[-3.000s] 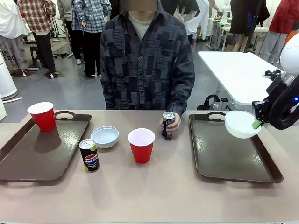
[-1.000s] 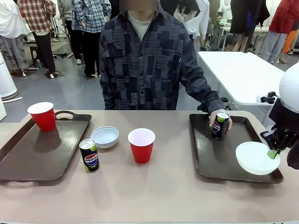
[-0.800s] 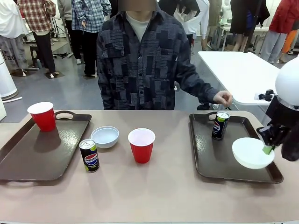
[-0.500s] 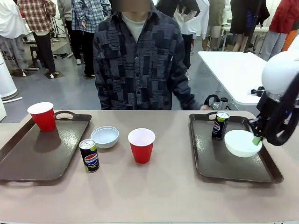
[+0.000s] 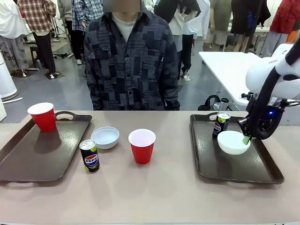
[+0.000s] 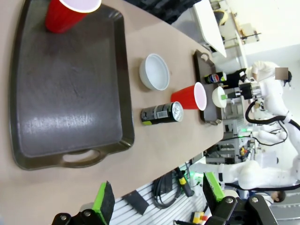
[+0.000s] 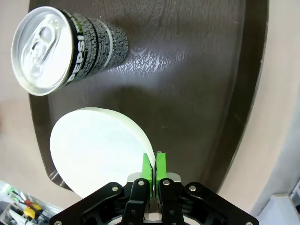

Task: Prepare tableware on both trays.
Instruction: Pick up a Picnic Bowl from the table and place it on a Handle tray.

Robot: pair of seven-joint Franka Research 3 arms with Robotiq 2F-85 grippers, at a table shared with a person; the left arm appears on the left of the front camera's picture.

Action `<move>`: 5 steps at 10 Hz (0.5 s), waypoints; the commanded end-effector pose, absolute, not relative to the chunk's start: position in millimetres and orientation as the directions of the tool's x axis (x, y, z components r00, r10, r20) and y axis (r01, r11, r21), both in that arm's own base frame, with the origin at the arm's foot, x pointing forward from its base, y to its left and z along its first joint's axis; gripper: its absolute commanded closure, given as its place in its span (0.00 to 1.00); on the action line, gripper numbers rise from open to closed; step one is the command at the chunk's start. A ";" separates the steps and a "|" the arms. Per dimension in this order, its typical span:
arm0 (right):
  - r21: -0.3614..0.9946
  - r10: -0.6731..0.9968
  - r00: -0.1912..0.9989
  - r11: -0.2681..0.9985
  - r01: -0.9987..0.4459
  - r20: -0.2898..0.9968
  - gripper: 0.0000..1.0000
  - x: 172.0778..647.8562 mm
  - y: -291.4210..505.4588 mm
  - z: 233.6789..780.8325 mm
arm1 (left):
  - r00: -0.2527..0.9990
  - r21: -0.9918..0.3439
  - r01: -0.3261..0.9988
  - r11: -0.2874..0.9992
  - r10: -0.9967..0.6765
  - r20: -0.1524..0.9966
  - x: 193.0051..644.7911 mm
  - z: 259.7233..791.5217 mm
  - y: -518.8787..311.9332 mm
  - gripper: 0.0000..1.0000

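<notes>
The right pincer (image 5: 245, 139) pinched the white bowl (image 5: 231, 143) low over the right tray (image 5: 208, 161); lowering it and letting go seemed next.

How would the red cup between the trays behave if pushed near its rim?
The red cup looks empty and thin-walled, so probably light and easy to squash. Its base is narrower than its rim, so it may tip rather than slide.

Right claw (image 7: 153, 165) pinched tight, left claw (image 6: 157, 193) spread wide.
</notes>
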State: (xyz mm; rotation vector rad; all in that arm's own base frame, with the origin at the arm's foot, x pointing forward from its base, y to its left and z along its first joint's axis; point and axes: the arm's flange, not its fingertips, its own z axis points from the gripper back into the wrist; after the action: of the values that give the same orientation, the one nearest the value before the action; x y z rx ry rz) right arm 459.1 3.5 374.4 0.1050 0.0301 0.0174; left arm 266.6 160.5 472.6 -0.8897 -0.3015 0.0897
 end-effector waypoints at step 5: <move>0.030 -0.064 0.997 0.997 0.065 -0.036 0.96 473.6 14.1 344.6 | 0.951 -0.782 0.063 0.620 0.201 0.236 266.9 472.2 160.8 0.00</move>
State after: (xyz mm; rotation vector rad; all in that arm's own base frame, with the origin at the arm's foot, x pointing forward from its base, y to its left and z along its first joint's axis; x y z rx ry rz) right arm 469.1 12.2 348.5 0.0777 0.0367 -0.0431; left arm 266.6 160.5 472.6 -0.8897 -0.3014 0.0897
